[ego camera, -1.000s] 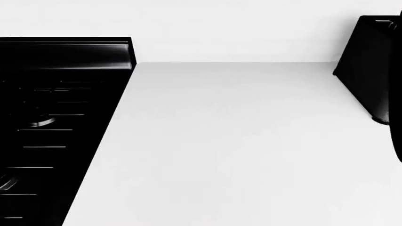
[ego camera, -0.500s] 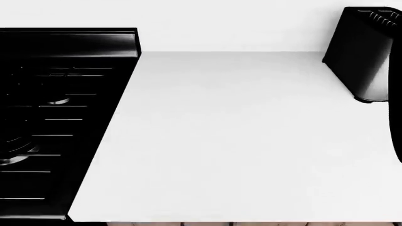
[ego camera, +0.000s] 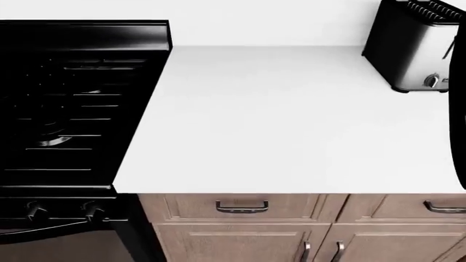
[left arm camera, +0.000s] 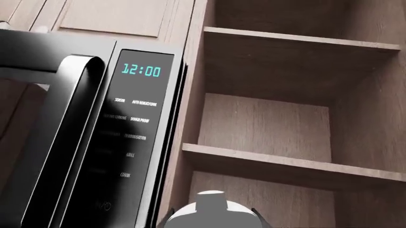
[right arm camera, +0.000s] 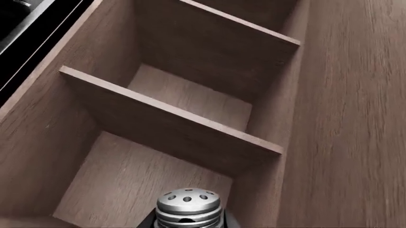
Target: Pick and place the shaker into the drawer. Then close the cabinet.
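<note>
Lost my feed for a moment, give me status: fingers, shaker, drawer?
Shaker at right wrist camera, apparently held; fingers unseen. Left fingers unseen too. Drawer shut under counter. Nothing blocking it.

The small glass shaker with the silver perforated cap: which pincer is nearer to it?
Right. The small glass shaker with the silver perforated cap sits right at the right wrist camera's lower edge, by that pincer. The left wrist view shows a microwave, wooden shelves and a different round capped object at its lower edge.

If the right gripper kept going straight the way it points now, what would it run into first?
Probably the back panel of the open wooden shelf compartment straight ahead of the shaker showing at the camera's edge. Nothing shows in between, though depth is hard to judge and the fingers themselves are out of view.
</note>
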You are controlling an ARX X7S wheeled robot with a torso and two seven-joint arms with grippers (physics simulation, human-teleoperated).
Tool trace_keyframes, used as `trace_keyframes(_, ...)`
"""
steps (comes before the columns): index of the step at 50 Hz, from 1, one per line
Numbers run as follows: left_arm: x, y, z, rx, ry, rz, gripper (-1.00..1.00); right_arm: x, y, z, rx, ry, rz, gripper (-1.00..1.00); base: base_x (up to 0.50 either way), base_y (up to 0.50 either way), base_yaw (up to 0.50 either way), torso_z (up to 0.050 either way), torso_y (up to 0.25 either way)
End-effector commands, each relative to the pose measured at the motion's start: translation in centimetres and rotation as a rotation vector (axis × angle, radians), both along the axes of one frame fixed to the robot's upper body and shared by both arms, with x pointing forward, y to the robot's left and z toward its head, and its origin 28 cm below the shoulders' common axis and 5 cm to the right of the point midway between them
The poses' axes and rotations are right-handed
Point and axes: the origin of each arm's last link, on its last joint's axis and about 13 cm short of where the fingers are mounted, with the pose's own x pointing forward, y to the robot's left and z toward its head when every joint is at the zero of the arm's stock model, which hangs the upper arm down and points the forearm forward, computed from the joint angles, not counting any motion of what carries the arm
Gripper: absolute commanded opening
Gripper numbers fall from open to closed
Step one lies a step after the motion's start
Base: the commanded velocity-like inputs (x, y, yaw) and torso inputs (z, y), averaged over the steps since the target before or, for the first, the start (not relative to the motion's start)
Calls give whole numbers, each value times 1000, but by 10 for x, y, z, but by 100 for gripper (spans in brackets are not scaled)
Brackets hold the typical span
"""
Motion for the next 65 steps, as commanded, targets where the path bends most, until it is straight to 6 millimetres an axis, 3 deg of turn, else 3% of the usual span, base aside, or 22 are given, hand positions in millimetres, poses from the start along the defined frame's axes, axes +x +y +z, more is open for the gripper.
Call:
trace_keyframes(1,-2,2,2,-10,-5,-2,-100,-1,1,1,-8,-2,-9,-100,-367,43,0,0,0)
trace_keyframes(34,1,6,-4,-17,7,0,-100,1,0,-6,6,24,-10,-100,-374,97,0,0,-1)
trace_keyframes(50,6,16,-53,-45,76,-1,-100,-1,-7,-40,65,123,-13,-100,0,0,0,0,-1)
trace_keyframes(65,13,22,-146,32,186,14,-100,-7,-16,-111,137,292,20,-100,0,0,0,0,0)
